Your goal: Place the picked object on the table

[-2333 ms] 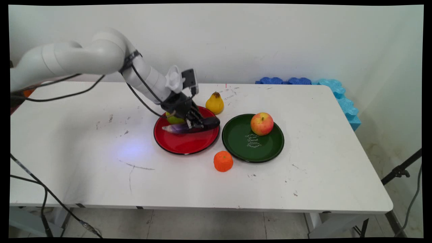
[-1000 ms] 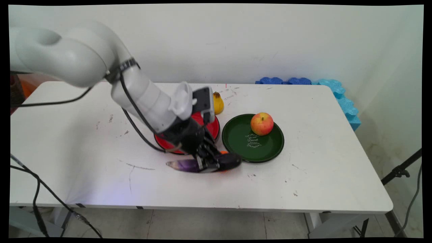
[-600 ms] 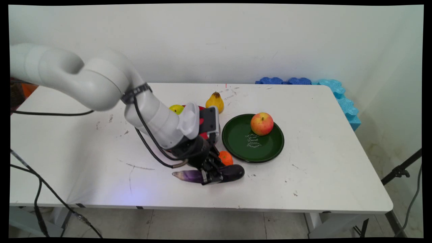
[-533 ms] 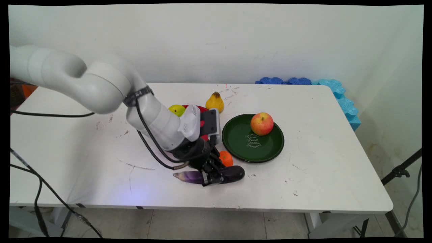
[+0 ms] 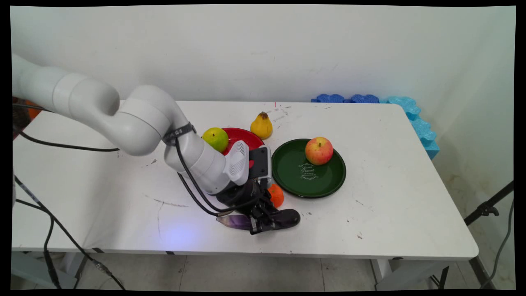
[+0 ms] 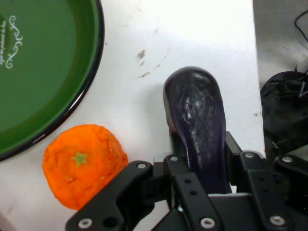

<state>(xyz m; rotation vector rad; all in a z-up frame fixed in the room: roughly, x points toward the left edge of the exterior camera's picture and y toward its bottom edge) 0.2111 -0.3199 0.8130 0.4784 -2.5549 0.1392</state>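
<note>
We've got the gripper (image 5: 267,224) clamped around the middle of the eggplant (image 6: 198,129), low over the table (image 5: 390,197) near its front edge, just in front of the orange (image 6: 82,163) and close to the green plate (image 6: 48,72). Best to ease it flat onto bare table and open only once it rests, so it doesn't roll into the orange.

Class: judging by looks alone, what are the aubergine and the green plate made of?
Aubergine: probably moulded plastic or foam, with a glossy, slightly scuffed purple skin. Green plate: likely enamelled metal or melamine, given its smooth sheen, dark rim and printed white lettering.
</note>
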